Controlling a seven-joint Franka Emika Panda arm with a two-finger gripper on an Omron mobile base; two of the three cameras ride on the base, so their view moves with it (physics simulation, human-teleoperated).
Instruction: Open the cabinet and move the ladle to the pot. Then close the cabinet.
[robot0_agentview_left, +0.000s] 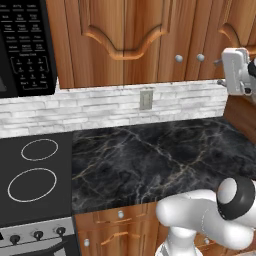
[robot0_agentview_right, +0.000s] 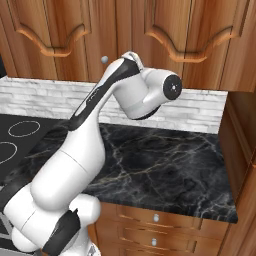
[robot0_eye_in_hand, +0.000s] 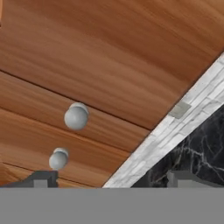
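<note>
Left base view. Cabinet (robot0_agentview_left: 110, 40): reddish-brown wall unit above the desk (robot0_agentview_left: 160, 160), doors shut, arch moulding on the wide door. Two round knobs (robot0_agentview_left: 178, 58) sit side by side near the right end of the door row. The gripper (robot0_agentview_left: 220, 72) is at the right edge, raised to cabinet height, its jaws pointing left toward those knobs and not touching them. Microwave (robot0_agentview_left: 25, 45) at far left; stove (robot0_agentview_left: 32, 175) below it; wall outlet (robot0_agentview_left: 146, 99) on the white brick strip. No ladle or pot to be seen.

Right base view. Arm (robot0_agentview_right: 115, 100) rises from the lower left and bends up in front of the cabinet doors; one knob shows just left of the elbow. Desk bare of utensils; drawers (robot0_agentview_right: 156, 218) below.

Hand view. Two knobs near each other on the wood, the nearer one just above the left fingertip (robot0_eye_in_hand: 41, 179). Jaws spread wide, nothing between them.

Step in hand, by judgement: approach to the door, opening not yet begun. Next move calls for centring the chosen knob between the jaws, advancing, clenching, then pulling on an arc.
</note>
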